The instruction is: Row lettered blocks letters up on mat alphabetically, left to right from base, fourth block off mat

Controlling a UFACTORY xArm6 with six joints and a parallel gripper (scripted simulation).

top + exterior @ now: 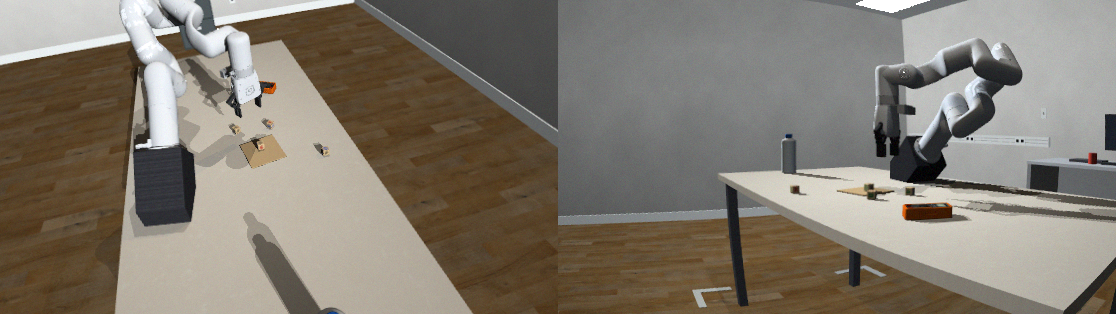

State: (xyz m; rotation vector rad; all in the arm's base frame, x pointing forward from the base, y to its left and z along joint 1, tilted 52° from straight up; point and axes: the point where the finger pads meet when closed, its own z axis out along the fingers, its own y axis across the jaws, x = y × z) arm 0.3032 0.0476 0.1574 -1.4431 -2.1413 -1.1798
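A brown mat (pixel 274 155) (pixel 853 190) lies mid-table. One small wooden block (pixel 260 145) (pixel 869 187) stands on it near its far edge. A second block (pixel 269 123) (pixel 871 195) lies just off the mat towards the orange box. A third block (pixel 235 129) (pixel 910 191) lies off the mat nearer the robot's base. A fourth block (pixel 325 150) (pixel 794 189) lies apart towards the table's edge. The letters are too small to read. My gripper (pixel 248 108) (pixel 887 149) is open and empty. It hangs high above the table, over the stretch between the second and third blocks.
An orange box (pixel 268 88) (pixel 927 211) lies beyond the blocks. A grey bottle (pixel 788 155) stands at the table's other end. The robot's black base block (pixel 162 185) (pixel 915 165) sits at one long edge.
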